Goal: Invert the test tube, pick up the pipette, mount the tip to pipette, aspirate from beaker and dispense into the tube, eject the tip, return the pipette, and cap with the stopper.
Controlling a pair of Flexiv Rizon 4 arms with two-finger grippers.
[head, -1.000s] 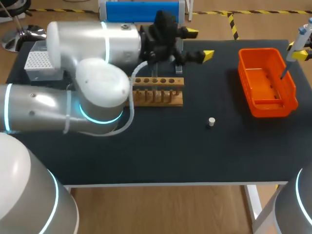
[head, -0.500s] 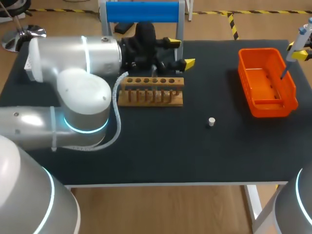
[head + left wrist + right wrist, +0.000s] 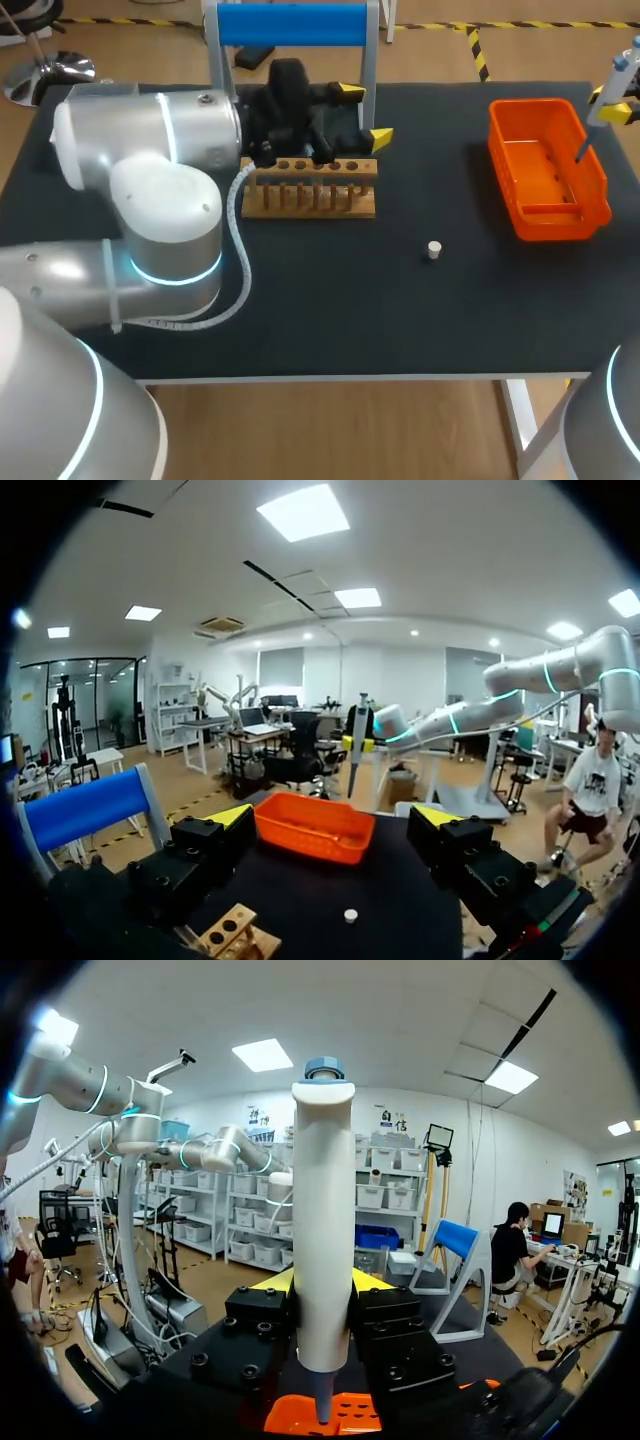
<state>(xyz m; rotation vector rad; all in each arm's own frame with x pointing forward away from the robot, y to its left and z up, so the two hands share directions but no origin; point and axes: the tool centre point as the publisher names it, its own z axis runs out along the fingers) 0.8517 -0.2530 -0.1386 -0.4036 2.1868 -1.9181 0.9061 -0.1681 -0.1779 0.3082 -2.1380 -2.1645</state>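
black table point(image 3: 330, 310) — on it a wooden rack point(image 3: 312, 190), orange bin point(image 3: 548, 222), small white stopper point(image 3: 434, 249).

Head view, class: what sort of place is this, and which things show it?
Probably a robot lab set up for chemistry practice: a wooden tube rack, a pipette in the right gripper, an orange basket.

A black bench point(image 3: 330, 310) fills most of the frame; an orange basket point(image 3: 503, 170) stands on it at the upper right, near the right edge; a wooden rack point(image 3: 310, 200) with a row of holes along its top sits upper centre, well apart from the basket; a blue-topped metal frame point(image 3: 290, 22) stands at the far edge, just behind the rack.
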